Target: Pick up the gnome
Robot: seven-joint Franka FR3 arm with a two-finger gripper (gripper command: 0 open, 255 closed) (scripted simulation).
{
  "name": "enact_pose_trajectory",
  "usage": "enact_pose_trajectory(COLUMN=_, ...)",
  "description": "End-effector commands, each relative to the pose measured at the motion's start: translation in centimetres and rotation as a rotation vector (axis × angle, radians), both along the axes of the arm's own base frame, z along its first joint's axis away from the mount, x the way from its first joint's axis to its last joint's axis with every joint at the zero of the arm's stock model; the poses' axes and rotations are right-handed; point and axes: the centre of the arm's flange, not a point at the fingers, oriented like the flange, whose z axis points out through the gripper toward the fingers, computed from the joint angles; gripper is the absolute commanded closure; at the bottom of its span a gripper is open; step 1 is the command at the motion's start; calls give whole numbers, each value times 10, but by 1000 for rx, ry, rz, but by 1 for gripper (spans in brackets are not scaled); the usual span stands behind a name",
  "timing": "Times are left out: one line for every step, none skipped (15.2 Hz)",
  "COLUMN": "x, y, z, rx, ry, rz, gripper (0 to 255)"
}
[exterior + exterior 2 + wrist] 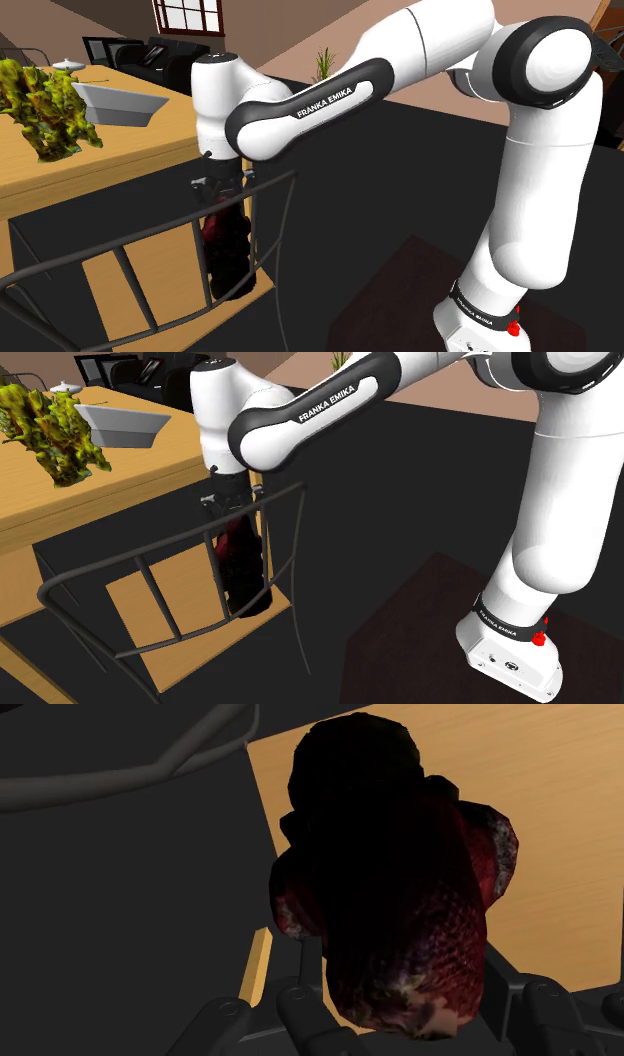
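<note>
Gripper (222, 210) is down behind the backrest of the dark chair (150, 235), pointing straight at the seat. Its black fingers are clamped on the gnome (243, 562), one on each side, as the wrist view shows it wedged right between them. That gnome is a dark red, lumpy figure, deep in shadow and upright under the hand, over the chair's wooden seat (170, 270). Whether its base touches the seat, I can't tell from where I stand. The white arm (450, 50) arches over from its stand (440, 602) at the shoulder view's lower right. Beyond the chair there's a wooden table (120, 150) with a white bowl (115, 100) and a yellow-green leafy clump (45, 110) on it, both well apart from the gnome.
</note>
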Motion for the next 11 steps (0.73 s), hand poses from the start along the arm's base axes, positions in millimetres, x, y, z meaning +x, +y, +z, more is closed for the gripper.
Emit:
enact_pose_trajectory(x=1, y=-1, z=12, rx=1, ry=-2, rz=0, gripper=255)
enact_pose_trajectory(x=1, y=-1, z=17, rx=1, ry=-2, rz=0, gripper=255)
enact_pose_trajectory(x=1, y=-1, z=22, rx=1, ry=-2, rz=0, gripper=255)
enact_pose_trajectory(x=1, y=-1, z=27, rx=1, ry=-2, rz=0, gripper=255)
enact_pose_trajectory(x=1, y=-1, z=33, rx=1, ry=-2, rz=0, gripper=255)
enact_pose_trajectory(x=1, y=-1, z=38, rx=1, ry=-2, rz=0, gripper=255)
enact_pose_trajectory(x=1, y=-1, z=43, rx=1, ry=-2, rz=0, gripper=255)
enact_pose_trajectory(x=1, y=-1, z=49, rx=1, ry=-2, rz=0, gripper=255)
enact_pose_trajectory(x=1, y=-1, z=54, rx=1, ry=-2, rz=0, gripper=255)
enact_pose_trajectory(x=0, y=-1, z=55, rx=1, ry=-2, rz=0, gripper=255)
enact_pose_trajectory(x=1, y=-1, z=55, rx=1, ry=-2, rz=0, gripper=255)
